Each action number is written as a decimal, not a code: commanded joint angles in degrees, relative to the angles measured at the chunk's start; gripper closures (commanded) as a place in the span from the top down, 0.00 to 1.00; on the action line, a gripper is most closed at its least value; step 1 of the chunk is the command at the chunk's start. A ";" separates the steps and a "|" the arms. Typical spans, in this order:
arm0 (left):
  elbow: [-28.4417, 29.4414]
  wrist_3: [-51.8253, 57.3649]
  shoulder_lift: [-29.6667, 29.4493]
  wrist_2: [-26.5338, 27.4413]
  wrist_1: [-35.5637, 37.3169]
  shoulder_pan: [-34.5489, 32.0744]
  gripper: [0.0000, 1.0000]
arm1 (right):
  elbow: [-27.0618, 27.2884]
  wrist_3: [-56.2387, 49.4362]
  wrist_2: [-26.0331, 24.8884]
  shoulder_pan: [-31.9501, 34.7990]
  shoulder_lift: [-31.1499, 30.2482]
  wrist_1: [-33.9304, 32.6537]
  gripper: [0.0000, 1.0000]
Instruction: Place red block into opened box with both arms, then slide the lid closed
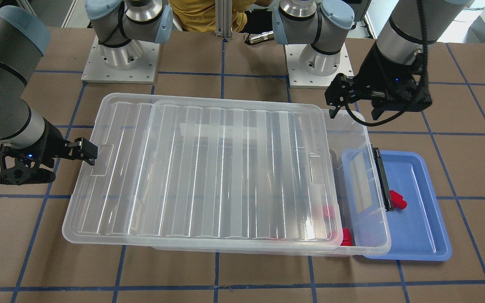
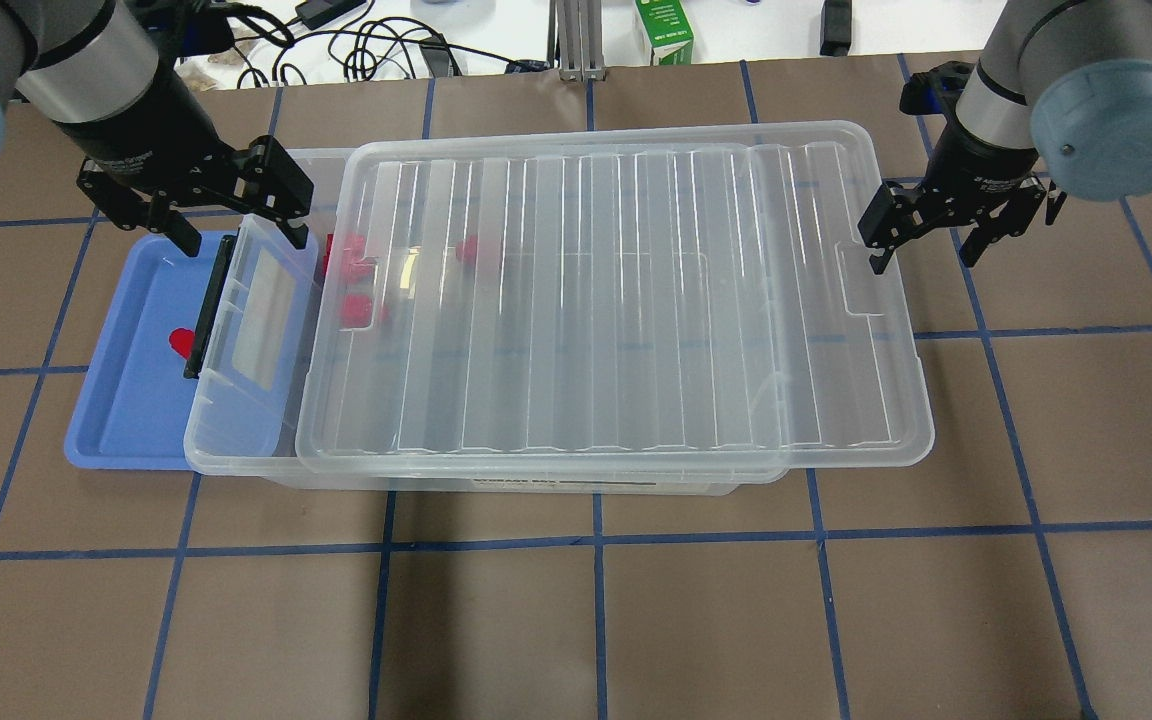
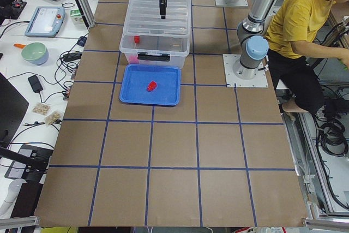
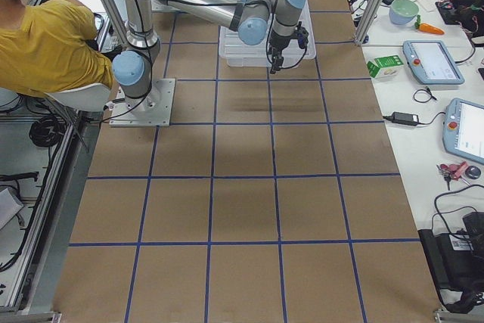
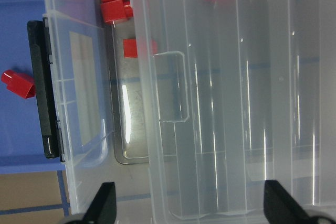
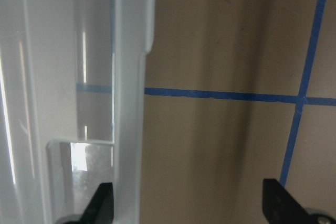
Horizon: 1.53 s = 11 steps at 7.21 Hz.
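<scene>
The clear box [image 2: 236,445] lies along the table with the ribbed lid [image 2: 586,300] resting on it, shifted right so the box's left end stays uncovered. Several red blocks [image 2: 348,255] lie inside at that end, partly under the lid [image 5: 220,103]. Another red block [image 2: 179,342] lies in the blue tray [image 2: 116,420]. My left gripper [image 2: 236,225] hovers open and empty above the box's uncovered end, near its black clasp [image 5: 42,87]. At the lid's right short edge my right gripper [image 2: 924,250] is open, with the lid's rim [image 6: 128,103] just inside one finger.
The blue tray [image 1: 419,235] sits beside the box's clasp end. Both arm bases [image 1: 120,59] stand on the robot's side of the table. A person in a yellow shirt [image 3: 305,20] sits behind the bases. Cables and a green carton [image 2: 664,30] lie beyond the far edge.
</scene>
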 commanded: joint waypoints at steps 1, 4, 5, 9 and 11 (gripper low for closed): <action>-0.35 -0.62 -1.46 0.37 0.42 8.64 1.00 | -0.04 -1.78 -0.18 -1.46 0.00 -0.08 1.00; -2.45 4.22 -8.82 -0.51 6.45 20.76 1.00 | -0.13 -5.03 -0.18 -4.27 -0.09 0.00 1.00; -4.99 5.18 -11.81 -0.42 14.23 21.50 1.00 | -0.13 -5.21 -0.18 -4.54 -0.09 -0.08 1.00; -6.86 6.63 -21.76 -3.93 26.33 23.88 1.00 | -0.05 -9.51 -1.59 -6.37 0.00 -0.09 1.00; -8.17 1.60 -23.17 -3.94 28.35 23.79 1.00 | -0.04 -10.31 -1.50 -7.96 0.00 0.00 1.00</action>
